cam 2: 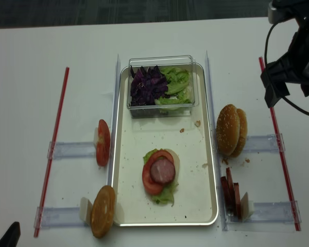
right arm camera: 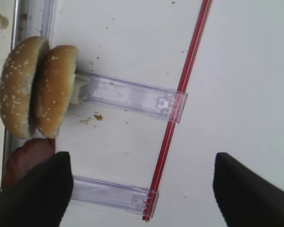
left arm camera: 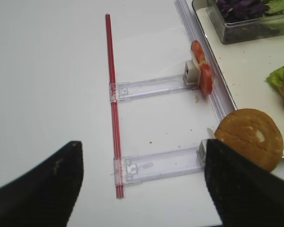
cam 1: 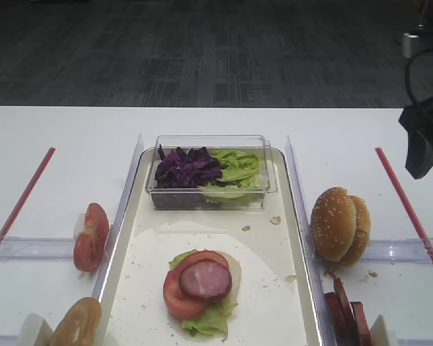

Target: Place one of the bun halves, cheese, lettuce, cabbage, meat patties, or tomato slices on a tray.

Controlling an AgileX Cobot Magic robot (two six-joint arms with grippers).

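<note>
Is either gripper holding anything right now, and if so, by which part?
Nothing is held. The right gripper is open over bare table beside the bun halves; the left gripper is open too, fingers empty.

A white table [cam 2: 36,46] carries the cream tray [cam 2: 195,195] at its middle; red strips [cam 2: 54,139] run down either side, with clear plastic holders [cam 2: 69,150] between strips and tray; tomato slices [cam 2: 103,142] and one bun half [cam 2: 103,211] stand left, two bun halves [cam 2: 232,130] and meat patties [cam 2: 230,194] right
</note>
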